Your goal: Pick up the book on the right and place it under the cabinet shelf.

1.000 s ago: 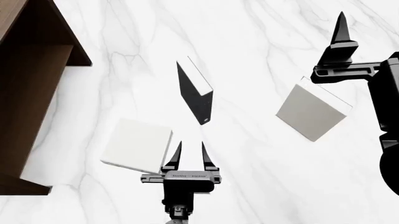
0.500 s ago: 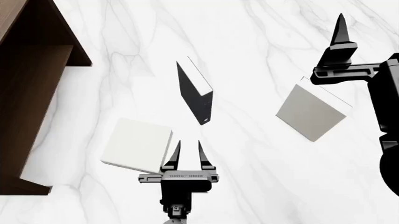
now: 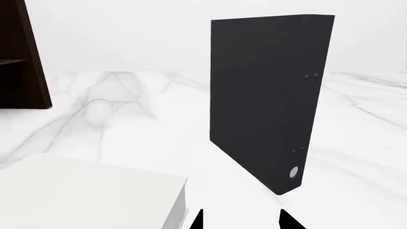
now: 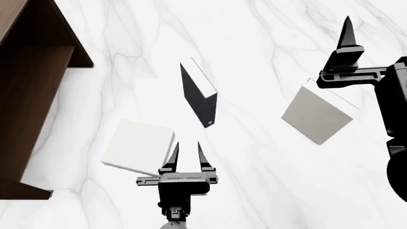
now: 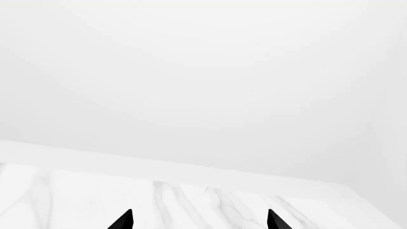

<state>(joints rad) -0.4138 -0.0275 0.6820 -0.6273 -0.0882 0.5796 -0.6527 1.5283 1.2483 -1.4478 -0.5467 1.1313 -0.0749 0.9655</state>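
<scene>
Three books: all are sitting on the white marble tabletop (image 4: 267, 181), well apart from one another
Whitish book (image 4: 137, 147): it is lying flat at the near left of the head view, between the cabinet (image 4: 32, 71) and the left hand (image 4: 188, 144); in the left wrist view this book (image 3: 83, 195) is showing its pale cover and thin white page edge
Black book (image 4: 198, 95): it is standing upright on its edge near the middle of the tabletop, beyond the left hand; in the left wrist view it (image 3: 267, 95) is filling the centre, its broad cover turned toward the camera
Beige-grey book (image 4: 315, 114): it is standing upright at the right, slightly darker than the whitish one, just below the right hand (image 4: 347, 21) in the head view
Cabinet shelf (image 4: 35, 105): the dark brown board is showing inside the tall cabinet at the far left; nothing is visible lying on the part in view
Left hand: it is hovering with its two fingers spread and gripping nothing; one finger is sitting just beside the whitish book's right edge, and whether it is touching cannot be told
Left hand, wrist view (image 3: 240, 219): only the two dark fingertips are showing, with bare marble between them
Right hand, wrist view (image 5: 198, 219): its fingers are standing wide apart and holding nothing, pointing toward the far edge of the tabletop
</scene>
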